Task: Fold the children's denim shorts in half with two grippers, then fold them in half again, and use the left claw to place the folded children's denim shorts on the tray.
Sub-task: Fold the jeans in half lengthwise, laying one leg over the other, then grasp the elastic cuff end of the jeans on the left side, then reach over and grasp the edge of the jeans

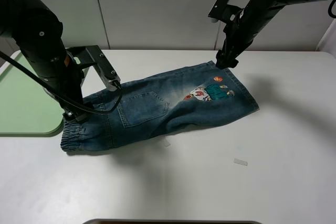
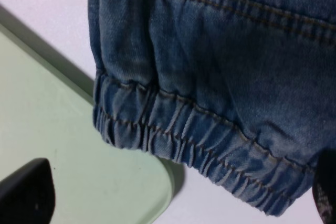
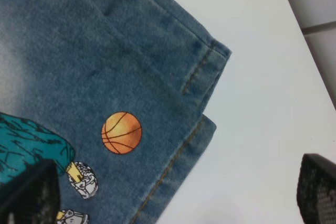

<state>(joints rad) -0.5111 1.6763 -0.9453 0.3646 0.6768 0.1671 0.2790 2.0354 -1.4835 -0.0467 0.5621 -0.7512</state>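
We find the children's denim shorts [image 1: 157, 106] lying on the white table [image 1: 236, 187], with the waistband [image 2: 184, 135] just beside the green tray [image 1: 26, 103]. The left gripper [image 2: 176, 195] is spread wide over the waistband. The right gripper [image 3: 172, 190] is likewise released over the leg hem [image 3: 210, 61].

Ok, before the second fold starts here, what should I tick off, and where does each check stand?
1. First fold done: ok; the denim shorts lie doubled, leg hems stacked, slightly offset.
2. Left gripper open at the waistband: ok.
3. Right gripper open at the hem corner: ok.
4. Denim gripped: not ok; neither gripper holds it.
5. Waistband off the green tray: not ok; its end appears to overlap the tray's corner.
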